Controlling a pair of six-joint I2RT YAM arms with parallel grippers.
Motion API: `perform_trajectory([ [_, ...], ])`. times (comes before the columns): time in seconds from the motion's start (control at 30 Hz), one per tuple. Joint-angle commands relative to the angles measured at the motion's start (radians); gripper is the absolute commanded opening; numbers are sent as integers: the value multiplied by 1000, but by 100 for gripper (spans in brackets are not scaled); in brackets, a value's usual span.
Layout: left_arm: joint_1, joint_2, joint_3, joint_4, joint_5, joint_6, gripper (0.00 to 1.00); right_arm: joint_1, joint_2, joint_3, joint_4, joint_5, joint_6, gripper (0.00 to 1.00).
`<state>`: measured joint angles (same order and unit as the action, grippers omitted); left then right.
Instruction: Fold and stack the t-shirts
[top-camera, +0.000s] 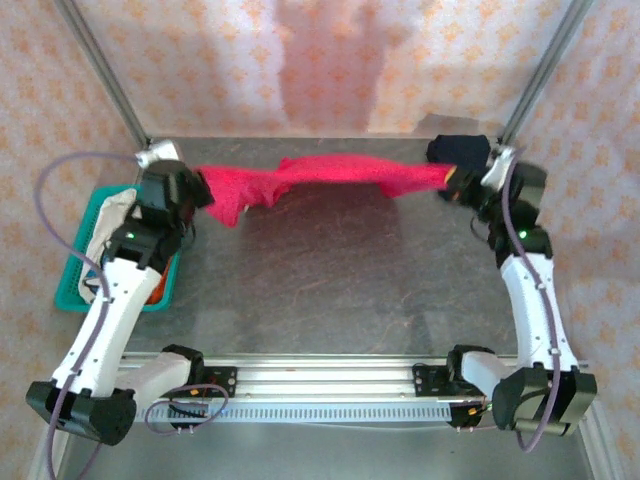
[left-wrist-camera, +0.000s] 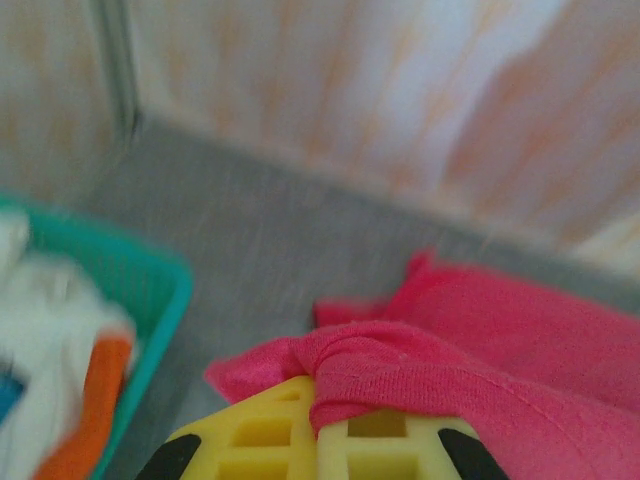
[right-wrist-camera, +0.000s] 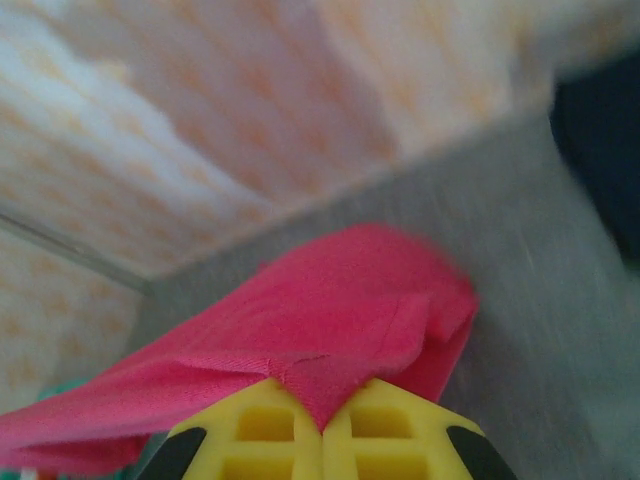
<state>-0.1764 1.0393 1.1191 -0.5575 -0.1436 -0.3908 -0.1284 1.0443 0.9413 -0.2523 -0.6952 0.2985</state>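
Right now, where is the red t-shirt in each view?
Top external: red t-shirt stretched from left end effector to right end effector, near the far edge of the grey table.
Left wrist: red t-shirt lower right, clamped at bottom centre.
Right wrist: red t-shirt centre to lower left, clamped at bottom centre.
Shared landmark: the grey table beneath it.

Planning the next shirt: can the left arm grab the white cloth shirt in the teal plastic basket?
Probably not: the left gripper is shut on the bright red cloth shirt, though the basket lies close.
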Motion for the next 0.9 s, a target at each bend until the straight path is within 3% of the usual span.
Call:
perform_trajectory([
  [0.0, 3, -74, -173, 14, 29, -128, 0, -13, -66, -148, 5, -49, 13, 0],
  [0.1, -15, -68, -306, 31, 84, -199, 0, -10, -81, -272, 4, -49, 49, 0],
  [0.27, -66, -17, -411, 44, 78, -283, 0, -4, -95, -361, -16, -38, 64, 0],
  [0.43, -92, -9, -465, 30, 47, -379, 20, 44, -81, -392, -19, -32, 74, 0],
  [0.6, -116, -106, -508, -81, 22, -451, 55, 76, -103, -401, -64, 1, 64, 0],
  [0.7, -122, -190, -519, -169, 22, -484, 70, 81, -118, -410, -80, 5, 61, 0],
  [0.87, -126, -266, -565, -131, 80, -587, 79, 96, -119, -425, -95, 8, 50, 0],
])
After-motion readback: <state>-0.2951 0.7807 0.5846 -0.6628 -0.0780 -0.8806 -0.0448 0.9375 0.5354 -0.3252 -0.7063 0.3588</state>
